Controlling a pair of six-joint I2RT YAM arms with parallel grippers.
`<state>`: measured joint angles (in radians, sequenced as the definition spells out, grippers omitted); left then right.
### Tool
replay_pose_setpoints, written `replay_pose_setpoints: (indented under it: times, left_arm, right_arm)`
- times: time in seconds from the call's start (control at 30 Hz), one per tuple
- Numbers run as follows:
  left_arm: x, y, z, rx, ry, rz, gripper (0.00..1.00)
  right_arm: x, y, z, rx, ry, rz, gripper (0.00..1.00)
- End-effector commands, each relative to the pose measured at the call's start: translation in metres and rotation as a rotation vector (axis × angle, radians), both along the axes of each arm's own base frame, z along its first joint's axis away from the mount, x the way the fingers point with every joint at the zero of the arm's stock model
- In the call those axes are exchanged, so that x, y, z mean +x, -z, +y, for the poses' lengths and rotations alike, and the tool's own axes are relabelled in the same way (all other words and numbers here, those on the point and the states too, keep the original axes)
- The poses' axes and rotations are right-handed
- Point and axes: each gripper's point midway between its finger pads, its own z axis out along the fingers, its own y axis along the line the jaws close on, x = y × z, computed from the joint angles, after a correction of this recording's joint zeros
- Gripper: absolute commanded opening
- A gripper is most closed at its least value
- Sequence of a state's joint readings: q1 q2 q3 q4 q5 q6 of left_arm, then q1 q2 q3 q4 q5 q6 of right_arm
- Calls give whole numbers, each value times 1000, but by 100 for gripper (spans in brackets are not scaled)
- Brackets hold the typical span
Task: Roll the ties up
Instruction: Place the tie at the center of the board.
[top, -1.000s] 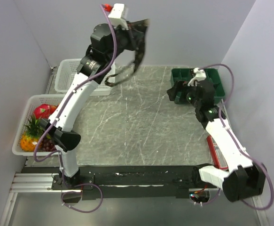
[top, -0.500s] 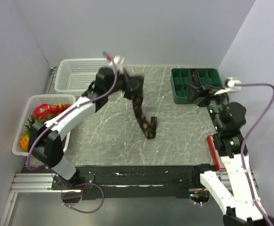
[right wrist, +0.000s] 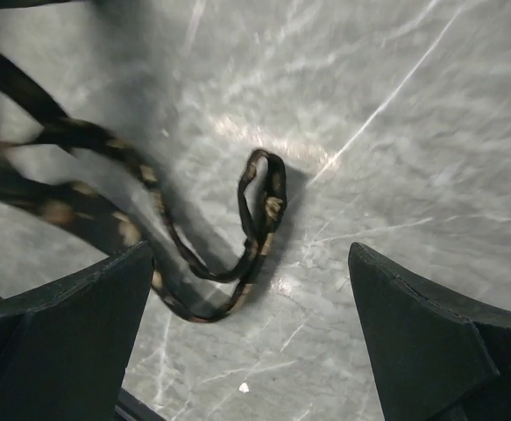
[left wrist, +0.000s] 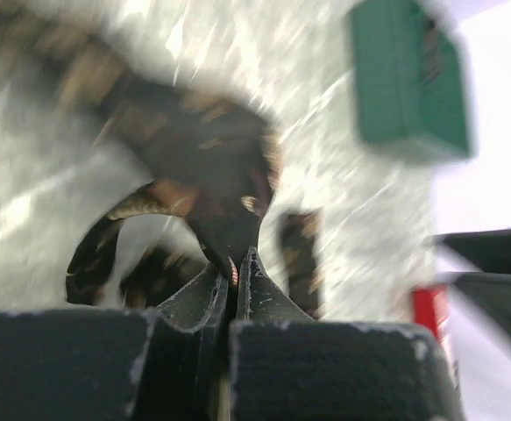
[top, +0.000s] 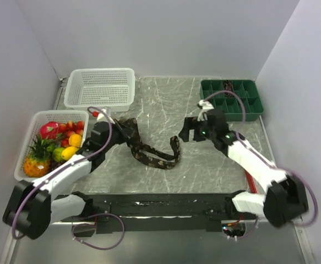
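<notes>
Left gripper point(left wrist: 235, 260): jaws clamped on one end of the tie point(top: 152, 158), low over the table point(top: 166, 104). Right gripper point(top: 189, 131): jaws wide apart, holding nothing, hovering just above the tie's far end (a small upright loop). Tie: unrolled, sprawled in a loose curve mid-table between the grippers. Progress, by judgement: early. The tie is laid down only, with no coil begun. Straightening and rolling remain. Green tray point(top: 232, 99): beyond, contents too small to tell.

A single tie point(top: 152, 160), dark black-brown with tan speckles, lies unrolled on the counter point(top: 166, 104) in a loose curve. One end is bunched up and pinched between the left fingers point(left wrist: 257, 294); the other end doubles back into a small loop.
</notes>
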<state>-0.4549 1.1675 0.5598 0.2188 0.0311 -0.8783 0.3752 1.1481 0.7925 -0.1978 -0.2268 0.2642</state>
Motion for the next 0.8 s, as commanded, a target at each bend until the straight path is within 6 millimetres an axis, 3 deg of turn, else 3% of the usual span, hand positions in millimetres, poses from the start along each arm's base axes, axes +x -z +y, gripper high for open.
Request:
replay_pose_setpoints:
  times: [0.0,0.03,0.1,0.13,0.3,0.5,0.6,0.63,0.7,0.73,0.77]
  left_arm:
    - [5,-13,14,-6,-79,-58,1]
    - [5,-12,14,1,-78,-49,1]
    - [4,-10,12,-1,-63,-41,1]
    - [5,-10,12,-1,-70,-43,1]
    - [4,-9,12,7,-64,-42,1]
    - [5,-5,15,23,-68,-38,1]
    - [4,-2,16,26,-75,-35,1]
    - [3,-3,15,17,-73,-38,1]
    - [2,-4,16,20,-77,-43,1]
    - [1,-4,17,20,-77,-43,1]
    - [2,-7,18,20,-83,-51,1]
  right_arm:
    - [25,17,19,-52,-9,79,99]
    - [26,40,25,-79,-25,148,98]
    - [32,46,35,-83,-51,187,96]
    - [31,62,39,-93,-58,239,95]
    - [33,84,47,-130,-46,316,94]
    - [28,110,61,-178,-49,404,82]
    - [24,123,66,-269,-47,426,79]
    - [21,129,59,-327,-26,443,77]
    - [22,141,57,-386,-4,470,60]
    - [22,142,57,-395,0,477,34]
    - [26,143,52,-419,20,466,23]
